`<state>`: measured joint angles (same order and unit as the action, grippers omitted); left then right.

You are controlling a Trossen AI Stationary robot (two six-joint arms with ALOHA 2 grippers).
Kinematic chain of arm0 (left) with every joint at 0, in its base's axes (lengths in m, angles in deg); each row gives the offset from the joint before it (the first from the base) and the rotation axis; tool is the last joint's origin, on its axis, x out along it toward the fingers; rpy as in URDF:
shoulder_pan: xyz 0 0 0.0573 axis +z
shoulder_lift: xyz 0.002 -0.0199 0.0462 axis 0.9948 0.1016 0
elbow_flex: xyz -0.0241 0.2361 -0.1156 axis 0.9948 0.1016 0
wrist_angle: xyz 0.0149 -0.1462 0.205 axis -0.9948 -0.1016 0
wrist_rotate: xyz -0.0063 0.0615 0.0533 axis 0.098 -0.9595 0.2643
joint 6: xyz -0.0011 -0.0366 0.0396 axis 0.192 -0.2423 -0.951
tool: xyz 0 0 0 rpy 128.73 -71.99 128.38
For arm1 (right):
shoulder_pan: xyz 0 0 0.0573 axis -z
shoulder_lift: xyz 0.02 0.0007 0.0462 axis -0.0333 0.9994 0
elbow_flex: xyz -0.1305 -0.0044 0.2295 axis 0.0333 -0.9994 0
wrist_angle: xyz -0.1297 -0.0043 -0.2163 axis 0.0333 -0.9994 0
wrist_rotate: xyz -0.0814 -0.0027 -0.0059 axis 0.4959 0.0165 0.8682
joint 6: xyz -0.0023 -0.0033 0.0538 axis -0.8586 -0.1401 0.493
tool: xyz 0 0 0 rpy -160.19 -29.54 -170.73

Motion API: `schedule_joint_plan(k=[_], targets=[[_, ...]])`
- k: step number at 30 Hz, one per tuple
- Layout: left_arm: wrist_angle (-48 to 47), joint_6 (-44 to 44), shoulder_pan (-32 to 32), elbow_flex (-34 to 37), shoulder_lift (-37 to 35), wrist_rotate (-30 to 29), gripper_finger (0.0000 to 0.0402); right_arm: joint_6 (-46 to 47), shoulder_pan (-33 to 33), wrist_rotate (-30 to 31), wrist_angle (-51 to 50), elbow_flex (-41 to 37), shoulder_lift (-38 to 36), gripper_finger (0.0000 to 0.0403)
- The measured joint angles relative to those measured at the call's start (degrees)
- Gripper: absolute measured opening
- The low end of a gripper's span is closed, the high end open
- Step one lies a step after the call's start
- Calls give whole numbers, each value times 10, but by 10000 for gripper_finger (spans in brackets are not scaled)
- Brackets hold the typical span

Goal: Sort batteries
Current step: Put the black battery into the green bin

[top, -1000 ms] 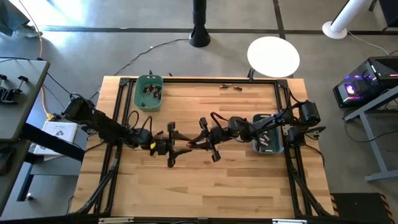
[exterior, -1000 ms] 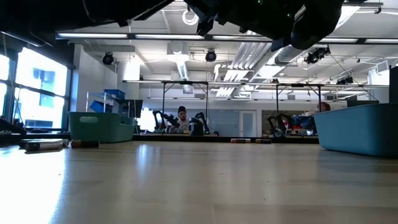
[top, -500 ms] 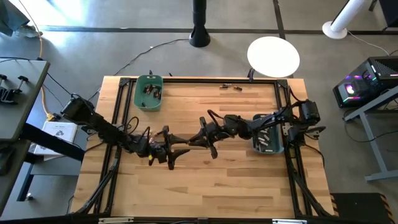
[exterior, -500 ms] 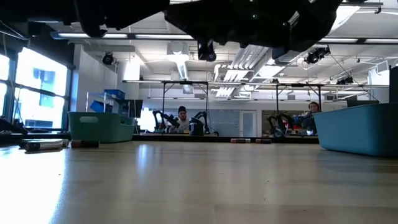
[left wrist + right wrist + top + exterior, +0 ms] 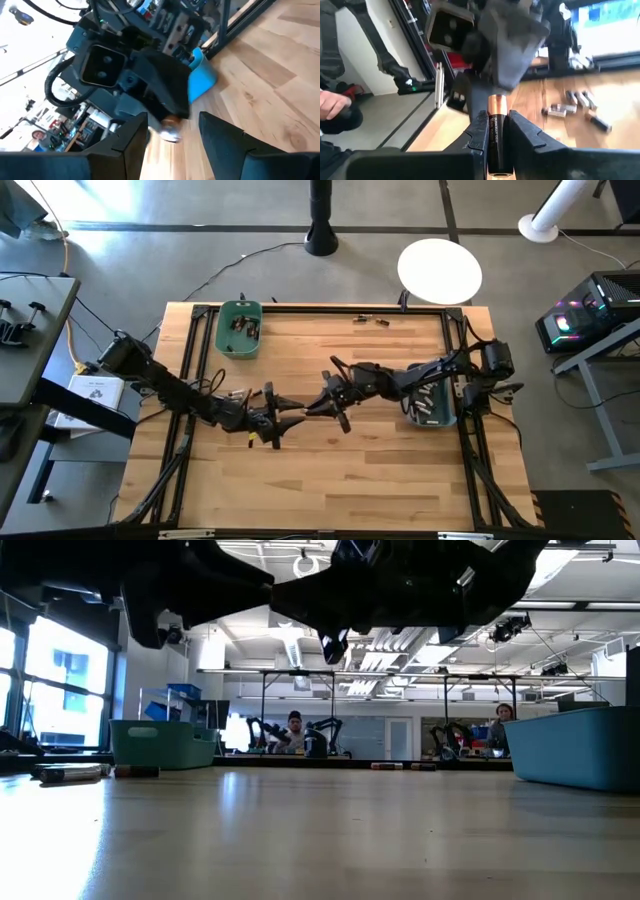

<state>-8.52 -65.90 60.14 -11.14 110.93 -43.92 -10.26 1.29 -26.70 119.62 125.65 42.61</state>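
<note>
Right gripper (image 5: 496,132) pinches a copper-and-black battery (image 5: 496,131) mid-table, long axis running along the fingers with the copper end pointing away from the wrist toward the left gripper (image 5: 290,420), whose fingers are spread and empty just beside it; label on the cell reads Duracell. Wood-plank table (image 5: 330,470) carries a green bin (image 5: 240,328) with cells at the far left, a blue bin (image 5: 430,408) at right, loose batteries (image 5: 370,319) by the far edge. Workshop room with people (image 5: 293,730) beyond.
</note>
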Motion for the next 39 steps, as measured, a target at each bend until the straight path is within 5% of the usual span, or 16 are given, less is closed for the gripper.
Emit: schedule_joint_plan(k=[19, 39], targets=[[-82, 54, 24, 0, 0, 36, 170, 35, 5, 1, -89, 0, 0, 33], [-83, 53, 31, 0, 0, 57, 170, 31, 5, -27, -64, 0, 0, 33]])
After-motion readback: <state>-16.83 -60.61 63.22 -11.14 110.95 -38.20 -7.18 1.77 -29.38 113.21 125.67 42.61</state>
